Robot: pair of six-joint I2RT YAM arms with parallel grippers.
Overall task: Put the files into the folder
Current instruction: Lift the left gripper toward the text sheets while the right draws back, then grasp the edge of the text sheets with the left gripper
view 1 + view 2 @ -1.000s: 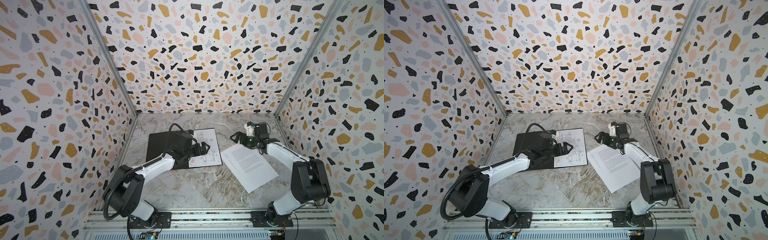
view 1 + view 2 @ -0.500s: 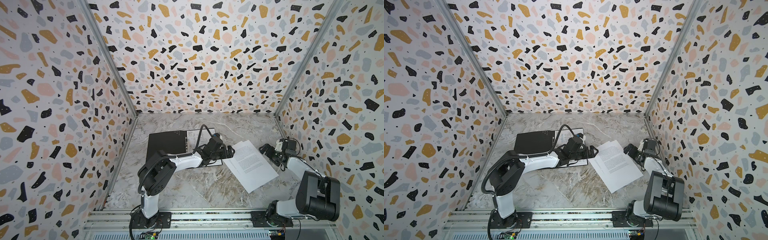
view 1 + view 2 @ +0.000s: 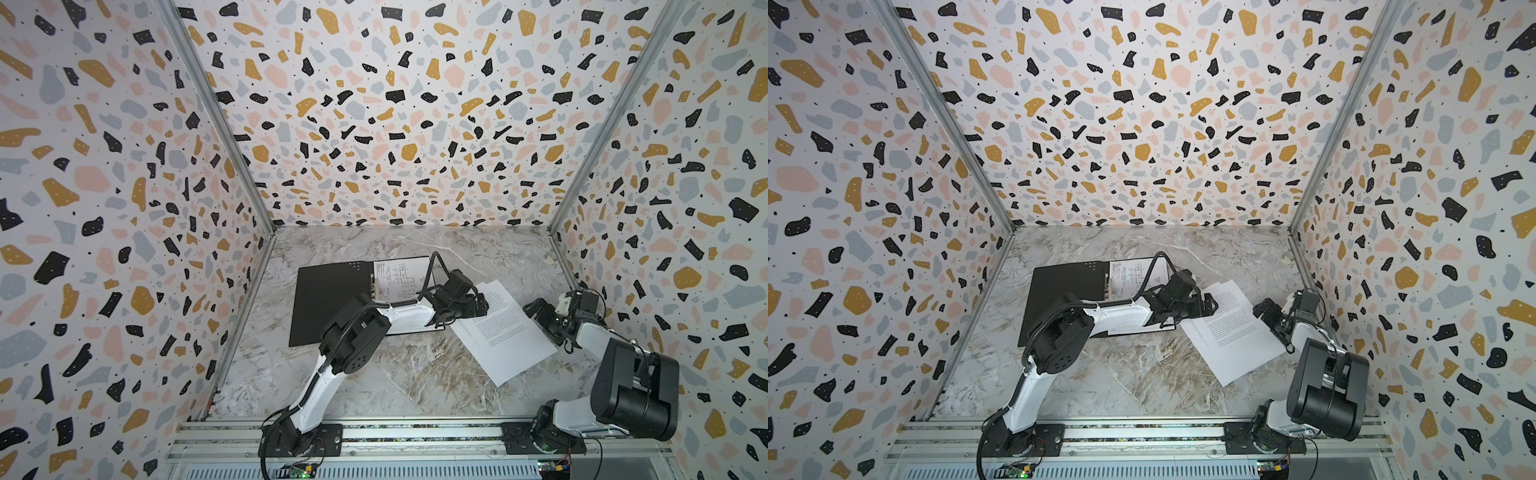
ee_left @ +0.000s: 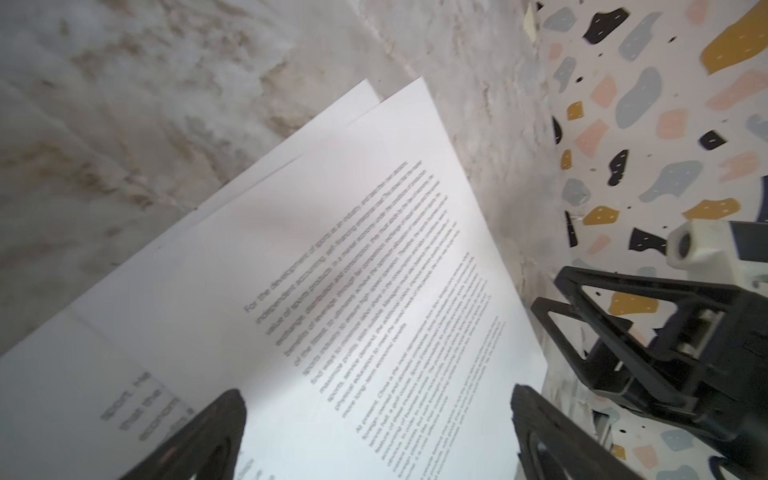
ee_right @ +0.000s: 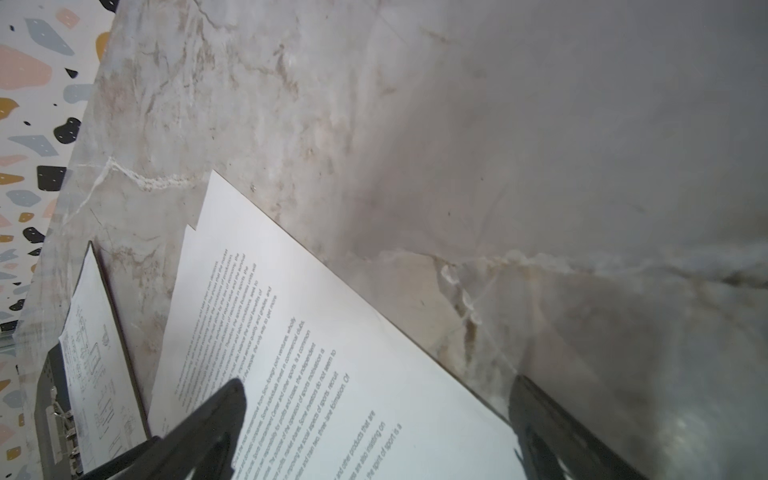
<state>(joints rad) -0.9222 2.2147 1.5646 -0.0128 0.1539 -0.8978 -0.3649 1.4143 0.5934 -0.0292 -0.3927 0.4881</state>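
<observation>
The text files lie flat between the spread left claw and spread right claw, so a low edge pinch seems best.

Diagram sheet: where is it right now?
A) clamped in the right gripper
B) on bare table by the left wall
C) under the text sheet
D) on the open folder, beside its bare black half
D: in a top view the diagram sheet lies flat on the open folder, next to its bare black half and apart from the text sheet.
</observation>
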